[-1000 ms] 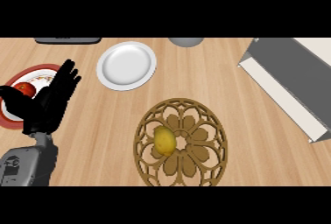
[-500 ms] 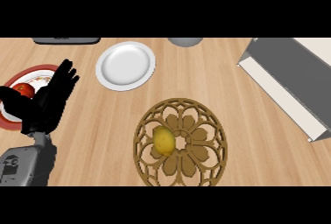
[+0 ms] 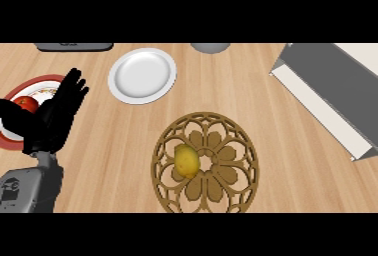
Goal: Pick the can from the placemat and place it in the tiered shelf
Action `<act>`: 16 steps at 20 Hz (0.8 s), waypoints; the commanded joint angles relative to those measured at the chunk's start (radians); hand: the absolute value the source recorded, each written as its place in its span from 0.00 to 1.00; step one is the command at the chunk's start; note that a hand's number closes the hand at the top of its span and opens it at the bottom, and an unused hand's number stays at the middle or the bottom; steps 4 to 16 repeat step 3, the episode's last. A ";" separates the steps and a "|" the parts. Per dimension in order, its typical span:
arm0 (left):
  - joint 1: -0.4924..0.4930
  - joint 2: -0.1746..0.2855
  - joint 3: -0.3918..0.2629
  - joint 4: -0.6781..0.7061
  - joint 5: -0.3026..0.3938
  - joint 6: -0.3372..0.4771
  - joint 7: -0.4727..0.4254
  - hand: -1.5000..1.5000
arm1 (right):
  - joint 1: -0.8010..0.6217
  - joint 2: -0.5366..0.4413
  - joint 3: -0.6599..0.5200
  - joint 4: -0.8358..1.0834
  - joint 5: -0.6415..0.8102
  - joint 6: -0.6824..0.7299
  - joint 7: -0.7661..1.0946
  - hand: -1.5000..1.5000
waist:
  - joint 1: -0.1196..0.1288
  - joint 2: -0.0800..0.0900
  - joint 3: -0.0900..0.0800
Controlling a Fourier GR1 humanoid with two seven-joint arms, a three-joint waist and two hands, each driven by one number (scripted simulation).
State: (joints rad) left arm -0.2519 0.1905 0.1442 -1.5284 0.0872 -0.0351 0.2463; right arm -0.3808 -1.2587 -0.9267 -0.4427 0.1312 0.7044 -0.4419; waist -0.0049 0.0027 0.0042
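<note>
The yellow oval item (image 3: 186, 161) lies on the brown openwork placemat (image 3: 212, 186), well apart from the black left hand's (image 3: 50, 121) straight, open fingers (image 3: 70, 90).

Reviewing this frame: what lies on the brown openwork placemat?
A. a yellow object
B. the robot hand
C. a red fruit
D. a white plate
A: the yellow object lies on the placemat, left of its middle, while the white plate sits apart from it, farther up and to the left in the head view.
</note>
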 commanded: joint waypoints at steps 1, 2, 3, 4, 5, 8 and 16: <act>0.003 -0.015 -0.009 0.027 -0.011 0.006 -0.017 0.50 | 0.058 -0.024 0.021 -0.005 0.009 0.097 -0.181 0.00 | 0.002 0.001 -0.001; -0.008 0.011 0.013 -0.001 0.027 -0.019 0.025 0.50 | 0.110 0.002 0.030 -0.017 0.021 0.090 -0.244 0.00 | -0.002 -0.001 0.000; 0.022 -0.008 -0.013 -0.043 -0.011 0.015 0.026 0.50 | 0.150 0.013 0.034 -0.036 0.022 0.092 -0.267 0.00 | -0.006 -0.005 -0.001; 0.022 -0.008 -0.013 -0.043 -0.011 0.015 0.026 0.50 | 0.150 0.013 0.034 -0.036 0.022 0.092 -0.267 0.00 | -0.006 -0.005 -0.001; 0.022 -0.008 -0.013 -0.043 -0.011 0.015 0.026 0.50 | 0.150 0.013 0.034 -0.036 0.022 0.092 -0.267 0.00 | -0.006 -0.005 -0.001; 0.022 -0.008 -0.013 -0.043 -0.011 0.015 0.026 0.50 | 0.150 0.013 0.034 -0.036 0.022 0.092 -0.267 0.00 | -0.006 -0.005 -0.001; 0.022 -0.008 -0.013 -0.043 -0.011 0.015 0.026 0.50 | 0.150 0.013 0.034 -0.036 0.022 0.092 -0.267 0.00 | -0.006 -0.005 -0.001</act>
